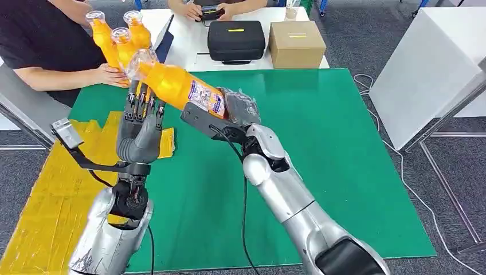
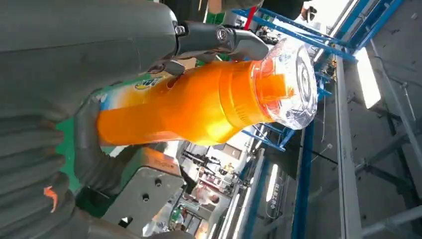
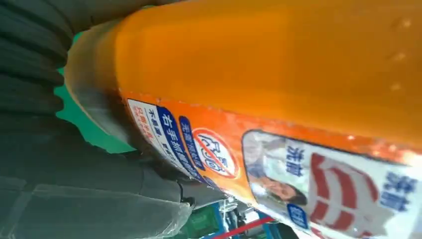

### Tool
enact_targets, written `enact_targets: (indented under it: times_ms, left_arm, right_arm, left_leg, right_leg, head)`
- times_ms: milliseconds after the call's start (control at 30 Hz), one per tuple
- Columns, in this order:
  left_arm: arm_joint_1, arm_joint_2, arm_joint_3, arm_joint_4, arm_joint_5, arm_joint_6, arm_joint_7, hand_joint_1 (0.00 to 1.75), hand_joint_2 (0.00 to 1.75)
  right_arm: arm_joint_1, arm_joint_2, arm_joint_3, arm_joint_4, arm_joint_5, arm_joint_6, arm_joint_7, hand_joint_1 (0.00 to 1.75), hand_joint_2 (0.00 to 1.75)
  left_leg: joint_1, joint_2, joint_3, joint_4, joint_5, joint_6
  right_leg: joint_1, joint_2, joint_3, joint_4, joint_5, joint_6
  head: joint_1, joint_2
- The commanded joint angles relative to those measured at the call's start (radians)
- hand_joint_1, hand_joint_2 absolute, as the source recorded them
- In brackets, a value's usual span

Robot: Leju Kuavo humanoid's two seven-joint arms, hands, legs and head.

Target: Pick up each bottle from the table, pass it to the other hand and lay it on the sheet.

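the orange bottle (image 1: 180,86) is up in the air above the green mat (image 1: 321,172), lying tilted, its clear cap toward the far left and its labelled base toward the right. the right hand (image 1: 238,112) is wrapped around the base end, fingers clamped on the label. the left hand (image 1: 140,123) stands upright under the neck end with its dark fingers (image 1: 143,103) raised against the bottle's underside; in the left wrist view the thumb (image 2: 89,149) curls under the orange body (image 2: 199,107) and a finger (image 2: 224,40) lies over the top, though whether the hand is closing on the bottle too, or how firmly, i cannot tell. the right wrist view shows the label (image 3: 298,174) close up.

three more orange bottles (image 1: 117,40) stand upright together at the mat's far left corner, a person's hand (image 1: 112,74) holding them. that makes four bottles counted.

one yellow sheet (image 1: 46,195) lies along the mat's left edge, running toward the near corner, partly behind the left arm. the mat's middle and right side are open green, out to its right and near edges.

beyond the far edge is a white table (image 1: 183,40) carrying one black case (image 1: 236,39) and one cardboard box (image 1: 296,44), side by side. a second person's hands (image 1: 212,8) hold a dark device. a white panel (image 1: 424,63) stands well off the mat's right edge.
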Motion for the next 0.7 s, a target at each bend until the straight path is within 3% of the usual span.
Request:
enact_targets:
  times_ms: [33, 267, 400, 700]
  left_arm:
    - [-0.062, -0.02, -0.096, 0.048, -0.011, 0.022, 0.03, 0.0, 1.75]
    - [-0.061, -0.018, -0.106, 0.044, -0.096, 0.082, 0.015, 0.0, 1.75]
    - [-0.079, -0.02, -0.052, 0.087, -0.167, 0.132, -0.004, 0.0, 1.75]
    - [-0.081, -0.021, -0.038, 0.102, -0.173, 0.13, -0.008, 0.0, 1.75]
  right_arm:
    - [-0.031, -0.015, -0.003, -0.015, -0.013, 0.013, 0.019, 1.75, 1.75]
    - [-0.015, -0.011, 0.019, -0.068, -0.022, 0.019, 0.032, 1.75, 1.75]
    - [0.025, -0.019, 0.03, -0.146, -0.008, 0.025, 0.044, 1.75, 1.75]
    - [0.037, -0.021, 0.032, -0.166, -0.003, 0.03, 0.049, 1.75, 1.75]
  left_leg:
    - [0.001, -0.003, 0.001, 0.001, -0.001, -0.003]
    - [0.001, -0.001, 0.001, 0.0, -0.001, -0.002]
    - [0.002, -0.002, 0.002, 0.001, -0.002, -0.003]
    - [0.002, -0.001, 0.003, 0.001, -0.002, -0.003]
  right_leg:
    - [0.001, -0.003, 0.002, 0.0, -0.001, -0.001]
    - [0.001, -0.002, 0.001, 0.0, -0.001, -0.001]
    - [0.001, -0.003, 0.003, 0.001, -0.002, -0.001]
    - [0.002, -0.002, 0.004, 0.001, -0.002, -0.001]
  head:
    - [0.0, 0.0]
    - [0.0, 0.0]
    - [0.0, 0.0]
    - [0.0, 0.0]
